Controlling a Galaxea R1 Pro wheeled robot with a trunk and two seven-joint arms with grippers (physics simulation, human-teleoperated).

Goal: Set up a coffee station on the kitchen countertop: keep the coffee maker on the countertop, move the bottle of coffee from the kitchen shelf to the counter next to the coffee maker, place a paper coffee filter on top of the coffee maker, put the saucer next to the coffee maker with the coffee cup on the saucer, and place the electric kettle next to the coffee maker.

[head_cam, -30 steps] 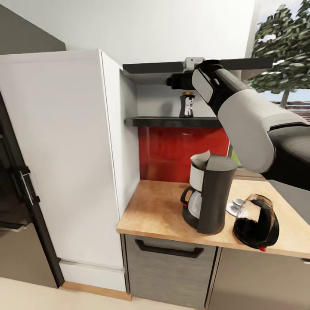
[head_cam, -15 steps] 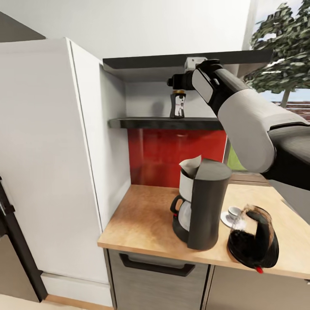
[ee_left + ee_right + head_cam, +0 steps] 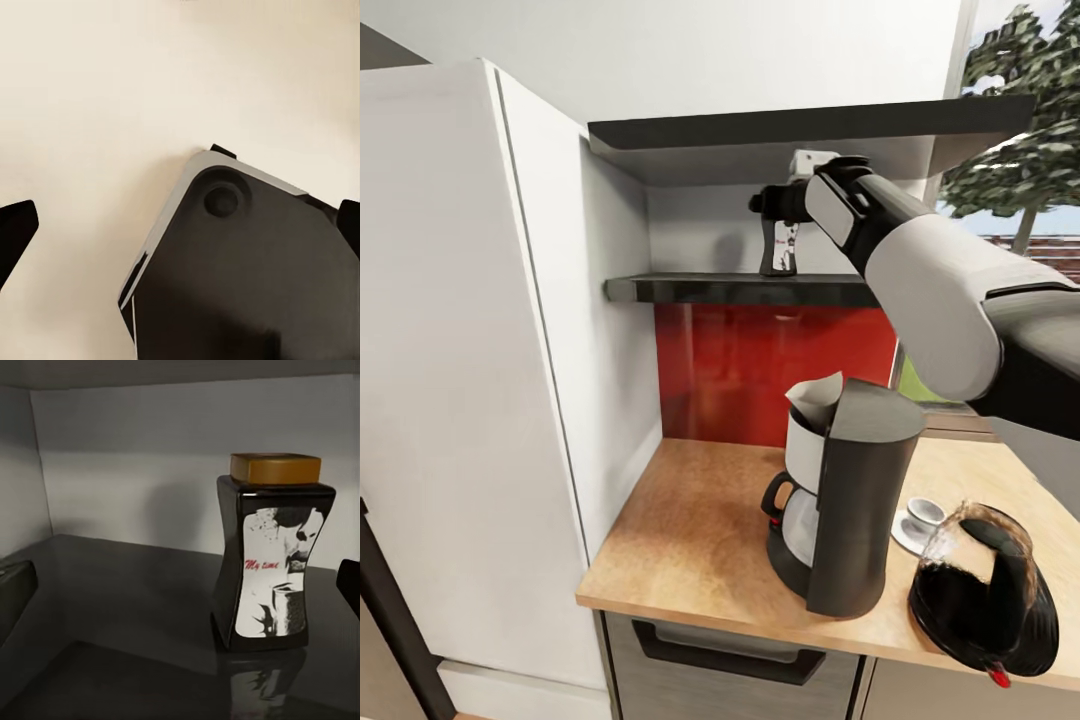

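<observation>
One item left up high: the bottle [image 3: 780, 246] sits upright on the shelf [image 3: 740, 289], not yet on the counter [image 3: 690, 540].

Head view: the whole frame has shifted over the last second, so that's my base and camera moving, not the objects. Net effect: my right gripper [image 3: 768, 203] now sits at the bottle's top, where a second ago it was up and left of it. Maker [image 3: 847, 500] has the filter [image 3: 818, 392] on top, cup [image 3: 926, 510] on saucer [image 3: 906, 535] behind it, kettle [image 3: 988, 603] beside it. Those steps look done.

Left wrist view: pale surface and a dark angular body; my fingers [image 3: 16, 232] are spread wide, holding nothing.

Right wrist view: bottle [image 3: 274, 553] ahead, right of centre, fingers [image 3: 15, 589] wide at both edges, not touching. Reach isn't lined up yet; next I'd shift right, push in and close.
</observation>
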